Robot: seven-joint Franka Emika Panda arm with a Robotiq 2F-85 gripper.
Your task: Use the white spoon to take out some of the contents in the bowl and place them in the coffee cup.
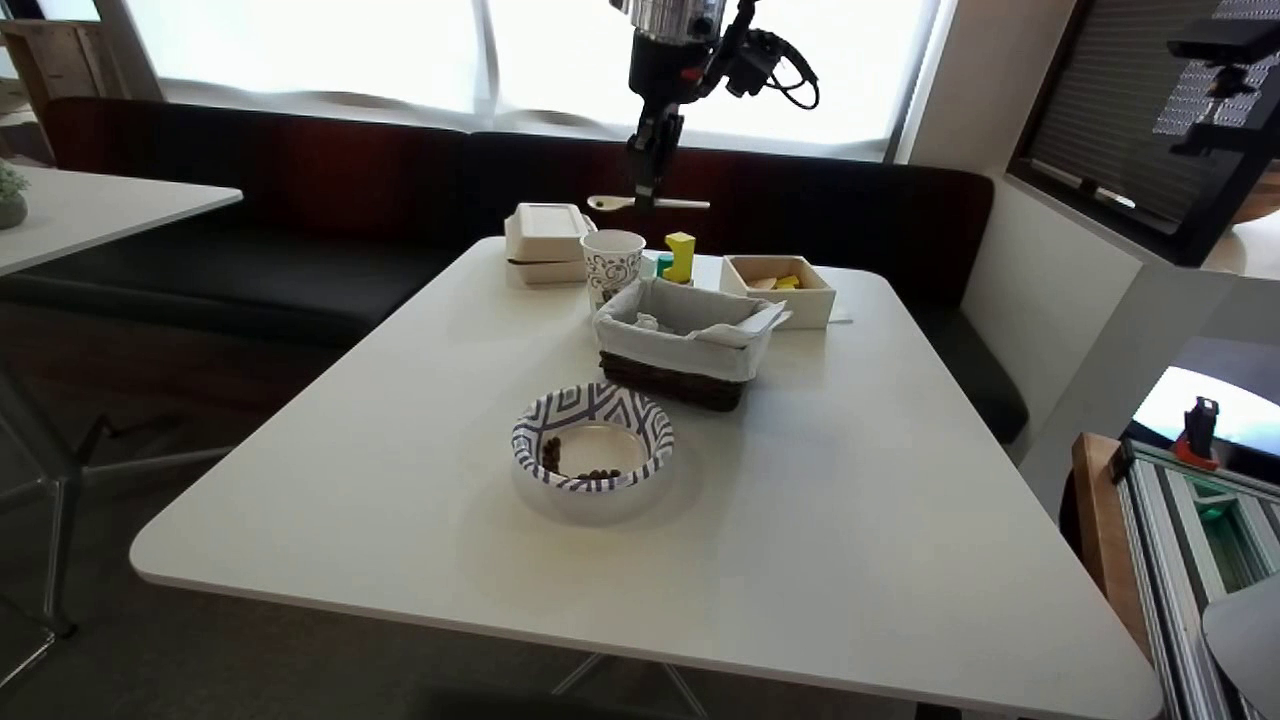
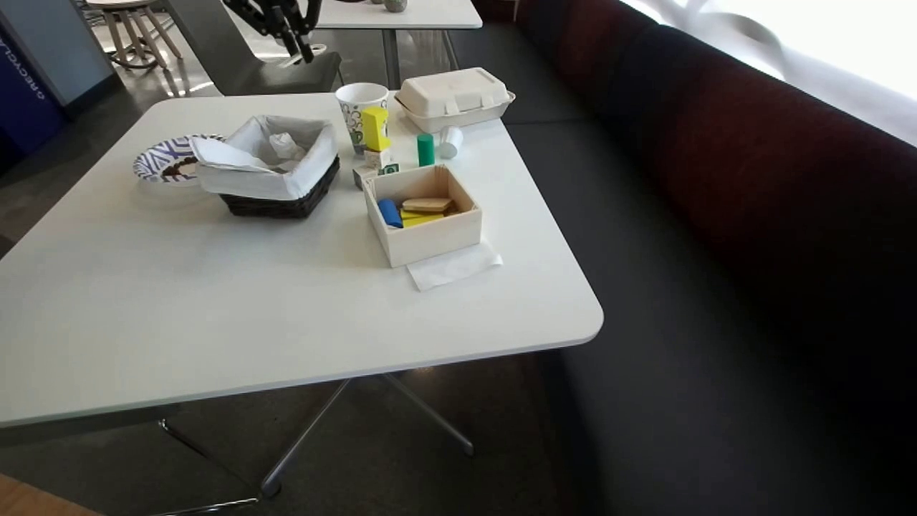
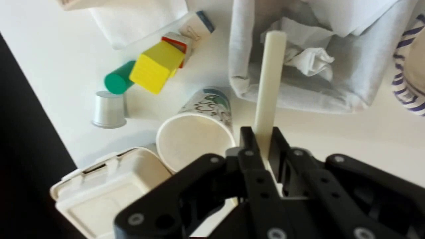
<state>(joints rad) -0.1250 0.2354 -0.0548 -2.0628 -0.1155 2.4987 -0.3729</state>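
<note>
My gripper [image 1: 645,197] is shut on the handle of the white spoon [image 1: 609,203] and holds it level in the air above the table's far part. In the wrist view the fingers [image 3: 263,132] pinch the handle [image 3: 270,79]; the spoon's scoop end is hidden there. I cannot tell whether the scoop carries anything. The coffee cup [image 1: 613,262], a swirl-patterned paper cup, stands upright below; its open mouth [image 3: 196,142] is left of the fingers in the wrist view. The patterned bowl [image 1: 655,440] stands nearer the front. The contents [image 1: 551,455] are small dark brown pieces along its inside edge.
A dark basket with a grey-white liner [image 1: 665,345] stands between bowl and cup. A takeout box [image 1: 548,240] is beside the cup. A yellow block [image 2: 375,129], green cylinder [image 2: 425,150], small white cup [image 2: 450,142] and wooden box [image 2: 437,244] stand nearby.
</note>
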